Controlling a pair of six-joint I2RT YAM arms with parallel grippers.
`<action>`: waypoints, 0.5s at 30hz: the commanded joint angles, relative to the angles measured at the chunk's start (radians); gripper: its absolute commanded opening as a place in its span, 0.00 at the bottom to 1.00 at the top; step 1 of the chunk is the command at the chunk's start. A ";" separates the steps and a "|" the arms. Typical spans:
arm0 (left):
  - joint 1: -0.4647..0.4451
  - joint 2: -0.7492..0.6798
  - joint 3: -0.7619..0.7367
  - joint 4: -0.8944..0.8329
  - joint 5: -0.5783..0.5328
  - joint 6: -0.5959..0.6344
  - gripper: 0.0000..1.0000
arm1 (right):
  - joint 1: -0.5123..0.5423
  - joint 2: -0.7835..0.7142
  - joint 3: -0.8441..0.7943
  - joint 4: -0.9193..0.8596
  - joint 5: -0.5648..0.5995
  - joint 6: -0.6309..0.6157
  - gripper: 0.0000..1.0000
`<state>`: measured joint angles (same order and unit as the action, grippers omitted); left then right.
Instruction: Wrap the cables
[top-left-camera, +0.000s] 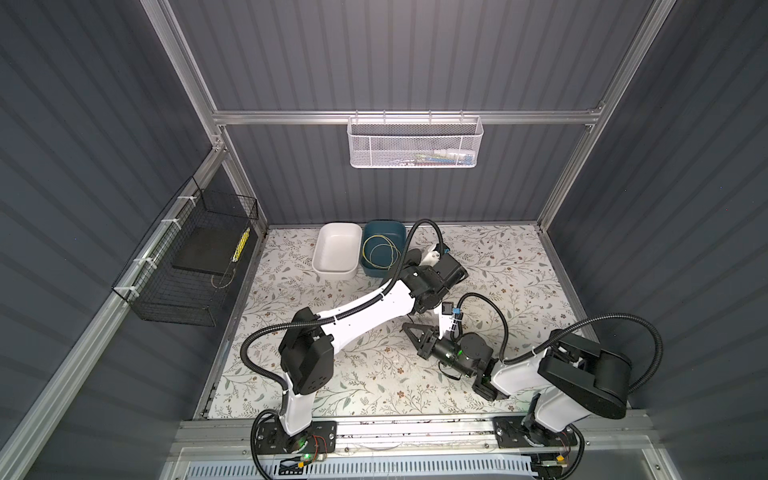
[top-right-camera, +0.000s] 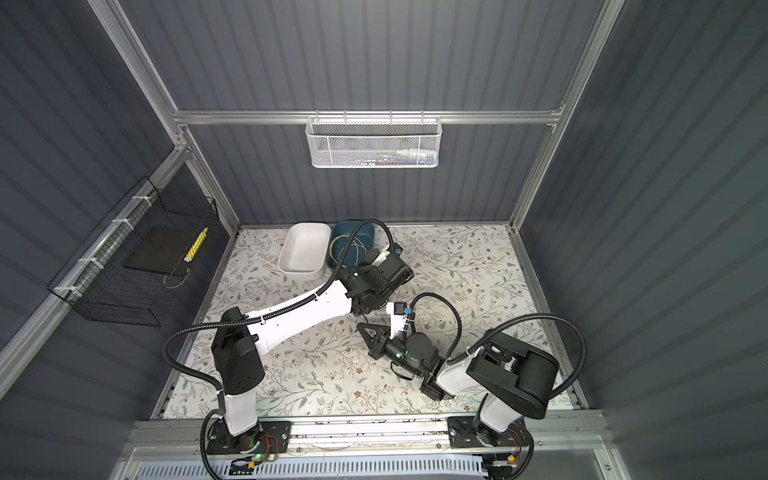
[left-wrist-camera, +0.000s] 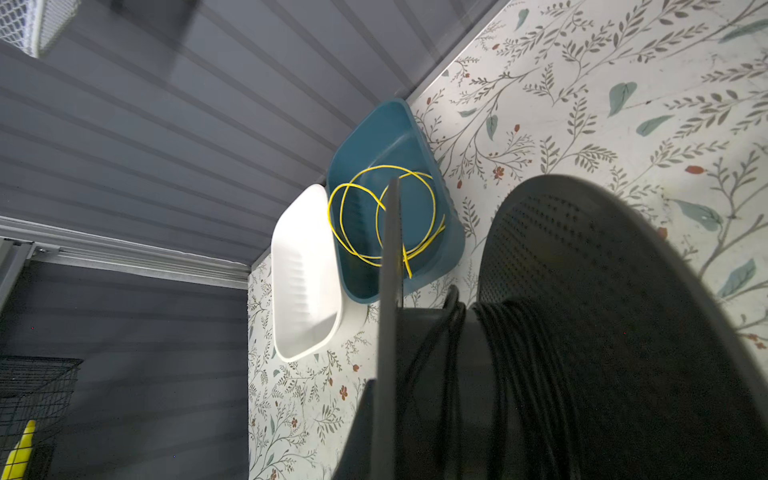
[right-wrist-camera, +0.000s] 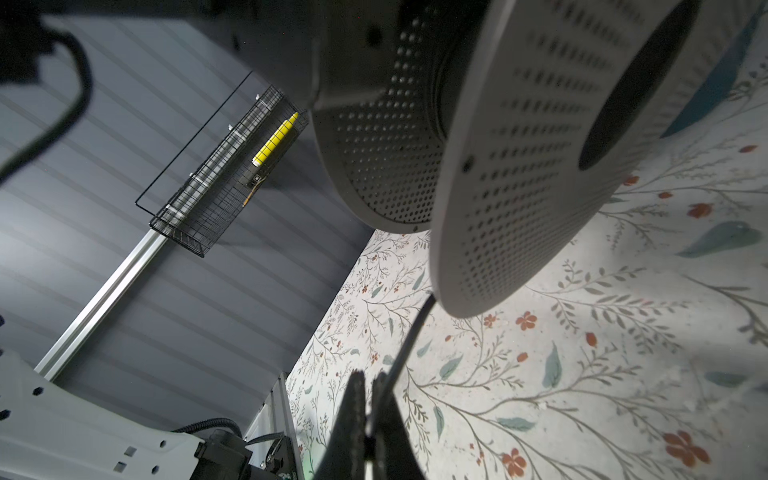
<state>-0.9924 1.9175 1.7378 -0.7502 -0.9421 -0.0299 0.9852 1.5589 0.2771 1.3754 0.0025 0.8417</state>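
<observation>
Spool flange (left-wrist-camera: 391, 232) across yellow wire (left-wrist-camera: 386, 166), teal tub (left-wrist-camera: 386, 137)

Light: overhead, flower-patterned white counter (top-left-camera: 374, 386) bright, ribbed grey walls (top-left-camera: 83, 124) dim.
Focus: perforated black spool disc (left-wrist-camera: 602, 311) soft, shadowed.
Edges: top views bowed.

Twin arms here: left arm (top-left-camera: 374, 303) and right arm (top-left-camera: 519, 374), both white-shelled with chunky black joint housings. Ribbed black hose (top-left-camera: 611, 317) loops behind each claw. Right gripper (top-left-camera: 406, 327): black and triangular, with a blue plug (top-left-camera: 457, 311) and a green light (top-left-camera: 460, 352) just behind it.
</observation>
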 joint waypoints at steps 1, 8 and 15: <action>0.038 -0.019 -0.018 0.063 -0.133 0.031 0.00 | 0.026 -0.056 -0.040 0.063 -0.022 -0.017 0.00; 0.023 0.007 -0.050 0.065 -0.151 0.052 0.00 | 0.026 -0.131 -0.052 -0.016 -0.029 -0.030 0.00; 0.000 0.052 -0.048 0.071 -0.156 0.036 0.00 | 0.026 -0.132 -0.066 -0.019 -0.048 0.005 0.01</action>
<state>-1.0248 1.9327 1.6955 -0.7101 -0.9390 -0.0296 0.9852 1.4487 0.2367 1.2480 0.0078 0.8459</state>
